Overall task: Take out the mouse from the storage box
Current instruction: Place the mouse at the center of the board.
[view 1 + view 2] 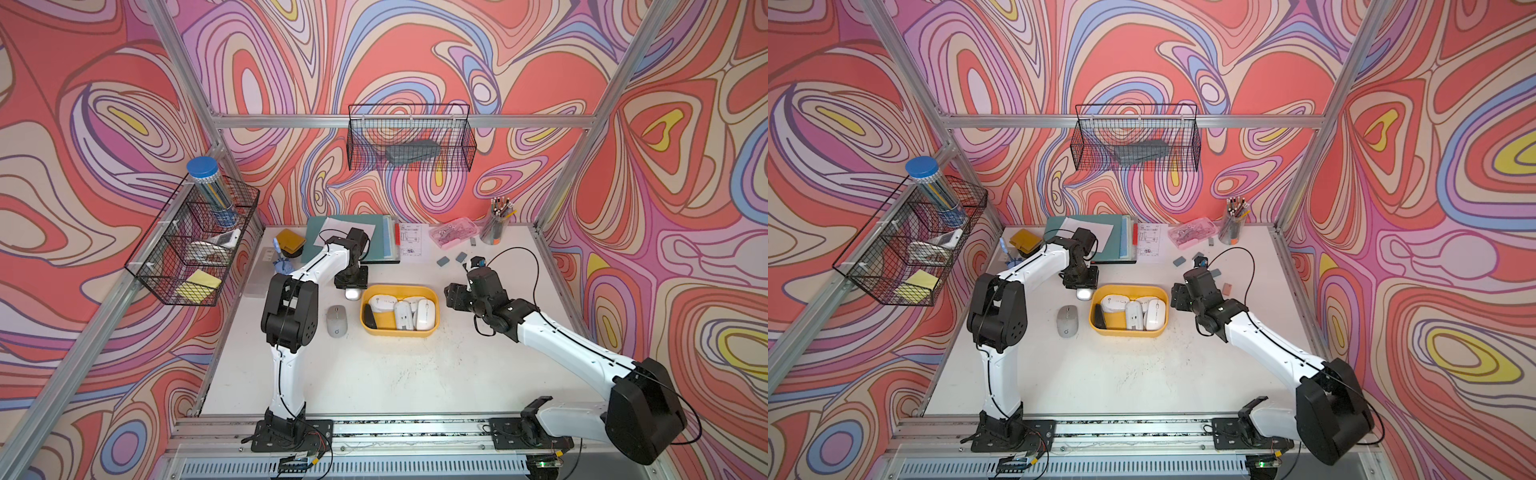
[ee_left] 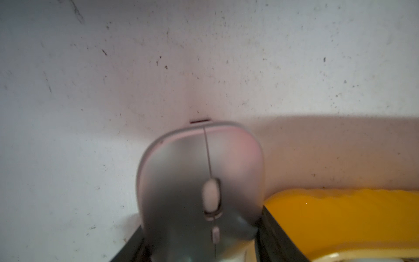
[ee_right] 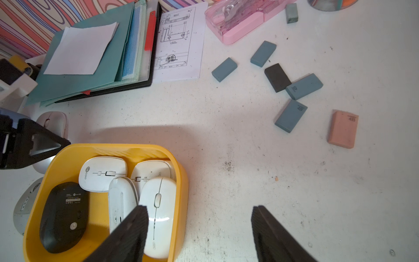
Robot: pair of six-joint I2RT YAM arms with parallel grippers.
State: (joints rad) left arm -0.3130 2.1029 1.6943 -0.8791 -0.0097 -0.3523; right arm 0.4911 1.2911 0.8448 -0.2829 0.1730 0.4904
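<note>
Closest to the lens, a pale mouse point(image 2: 199, 181) filled the left wrist view, blurred, with its rear cut off by the frame edge. The left gripper point(image 1: 351, 287) was clamped on its sides just outside the storage box point(image 1: 399, 331), at the box's 10 o'clock in both top views. Whether the mouse touched the table could not be told. The right gripper point(image 3: 199, 236) hung at the box's 3 o'clock, its ribbed fingers point(image 3: 127, 238) spread with nothing between them.

Inside the mustard-yellow box lay four white mice point(image 3: 103, 173) and a black mouse point(image 3: 63, 217) turned belly-up, its label print too small to read. A grey mouse point(image 1: 336, 321) sat on the table at the box's 9 o'clock.

"4B" was legible on two blue-grey erasers point(image 3: 291, 115) and on a salmon eraser point(image 3: 343, 129). A technical drawing sheet point(image 3: 179, 45) carried a round stamp that could not be read.

The white table point(image 1: 374, 374) was scuffed and peppered with dark specks. The walls bore red, pink and lilac swirls behind an aluminium frame point(image 1: 399, 121).
</note>
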